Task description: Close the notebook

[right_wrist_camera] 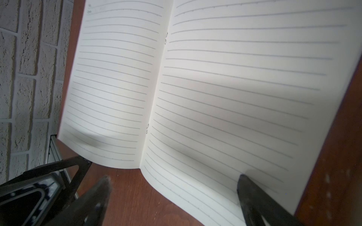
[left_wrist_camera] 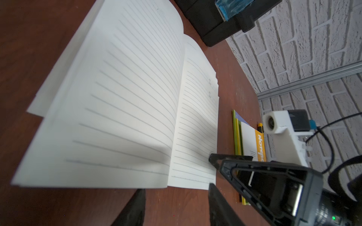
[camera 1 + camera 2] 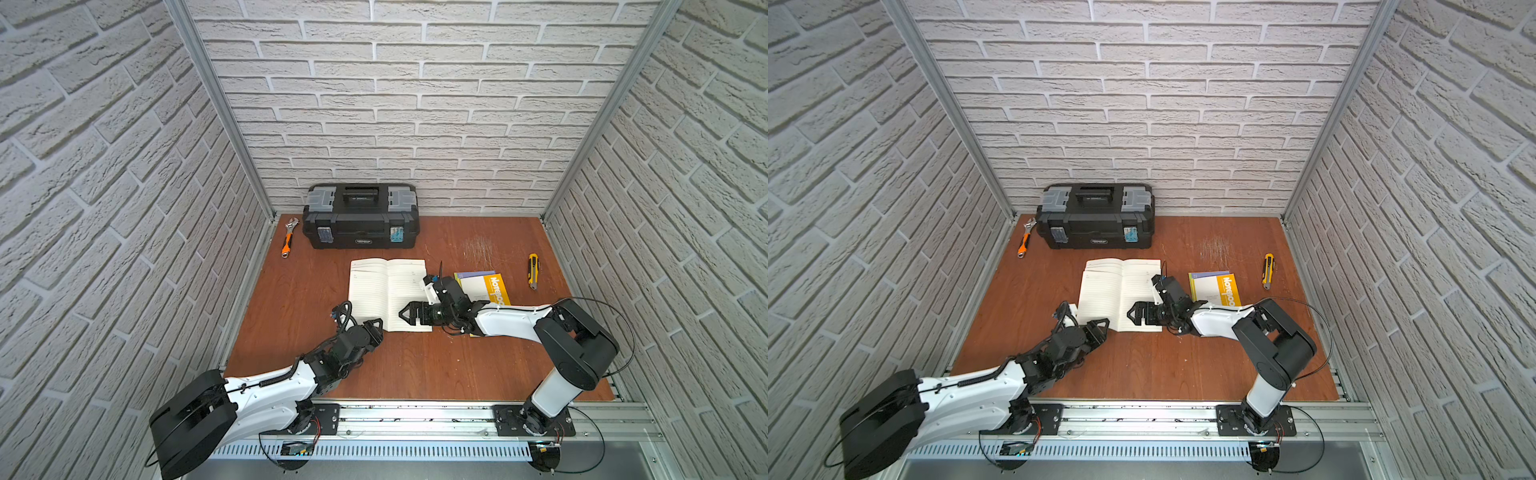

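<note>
The open notebook [image 3: 388, 291] lies flat, its near edge just ahead of the left gripper [image 3: 374, 324], whose fingers stand partly apart and empty. The right gripper [image 3: 404, 314] spreads wide at the right page's near edge (one fingertip over paper, its mate over bare wood). Open tabletop [image 3: 299, 299] lies beside the left fingers. Behind the right fingers, a closed booklet [image 3: 484, 286] reads "Notebo…".

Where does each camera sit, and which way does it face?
Top views: high above the arm bases, looking down on the table and open notebook; left arm and right arm show.
Left wrist: low, facing across the notebook; left tool tips show.
Right wrist: low, facing the notebook; right tool tips show.
Shared: both wrist views show the notebook and the opposite tool.
</note>
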Action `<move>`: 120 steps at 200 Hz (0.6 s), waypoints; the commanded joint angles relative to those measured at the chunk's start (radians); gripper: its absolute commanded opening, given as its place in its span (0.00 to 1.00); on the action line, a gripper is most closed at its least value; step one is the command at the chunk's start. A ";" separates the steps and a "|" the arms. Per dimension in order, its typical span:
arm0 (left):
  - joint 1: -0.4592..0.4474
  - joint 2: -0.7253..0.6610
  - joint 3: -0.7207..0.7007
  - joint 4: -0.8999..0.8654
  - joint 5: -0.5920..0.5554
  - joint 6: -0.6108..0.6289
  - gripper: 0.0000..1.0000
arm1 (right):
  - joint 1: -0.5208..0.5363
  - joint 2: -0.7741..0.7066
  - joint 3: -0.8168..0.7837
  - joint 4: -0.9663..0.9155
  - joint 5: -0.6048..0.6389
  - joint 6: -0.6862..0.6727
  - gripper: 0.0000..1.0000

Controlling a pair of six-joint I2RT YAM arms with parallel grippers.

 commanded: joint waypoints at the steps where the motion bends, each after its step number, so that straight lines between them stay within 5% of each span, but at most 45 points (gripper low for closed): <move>1: 0.006 -0.007 0.028 0.017 0.005 0.036 0.51 | 0.009 0.023 0.012 -0.027 0.000 -0.011 1.00; 120: 0.008 0.017 0.111 -0.023 0.037 0.079 0.52 | 0.009 0.020 0.013 -0.041 0.000 -0.017 1.00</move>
